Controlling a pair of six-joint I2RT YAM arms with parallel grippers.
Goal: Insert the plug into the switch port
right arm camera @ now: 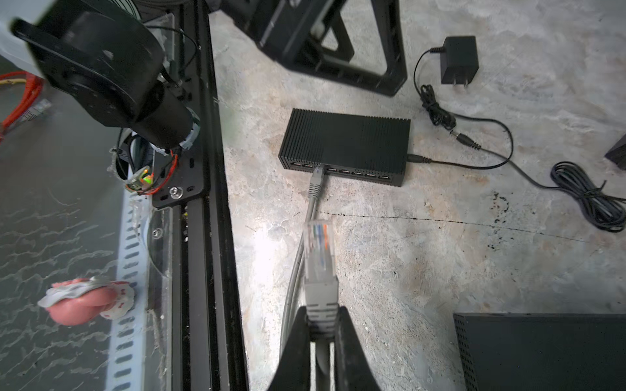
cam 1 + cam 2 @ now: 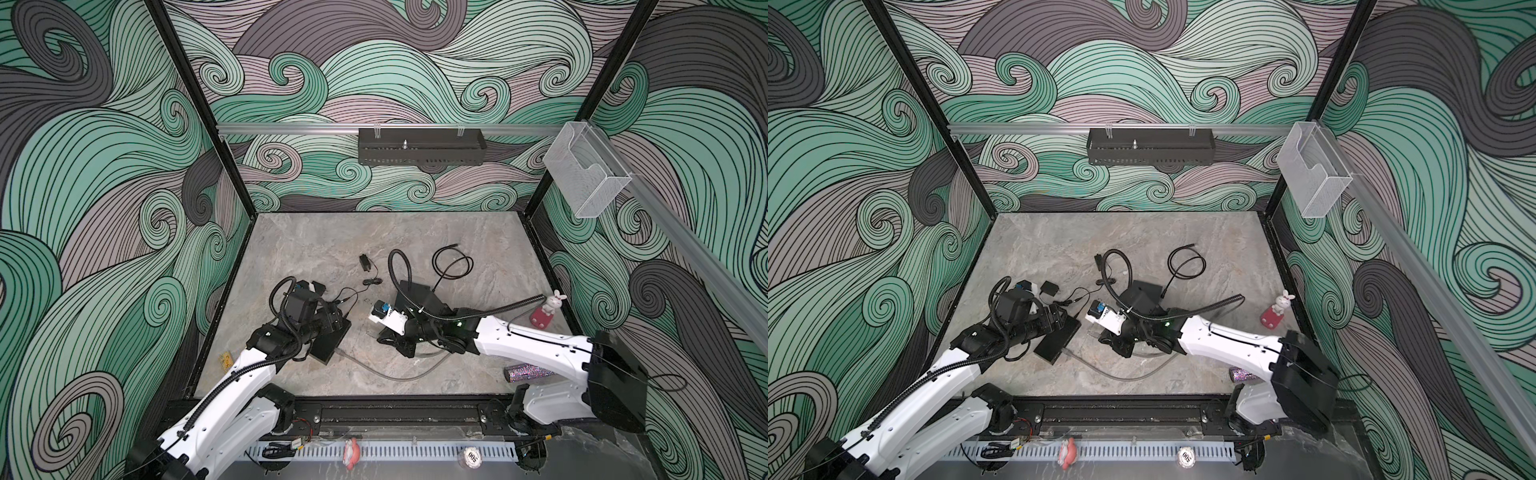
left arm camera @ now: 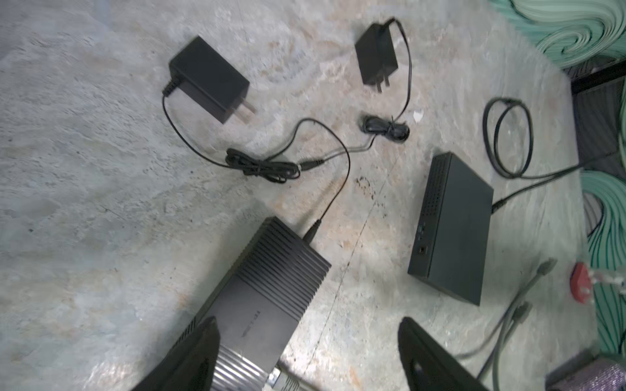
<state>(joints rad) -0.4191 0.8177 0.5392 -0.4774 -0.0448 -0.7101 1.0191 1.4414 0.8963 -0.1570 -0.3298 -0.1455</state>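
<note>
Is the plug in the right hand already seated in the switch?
No, the plug pinched in the right hand hangs apart from the switch, where another plug fills a port.

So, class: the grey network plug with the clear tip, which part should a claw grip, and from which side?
Grip the grey boot behind the clear tip, coming from the cable end. The boot is the thick, ridged part, and the tip must stay bare to enter a port on the switch. The right claw is shut on it that way, which looks sound.
</note>
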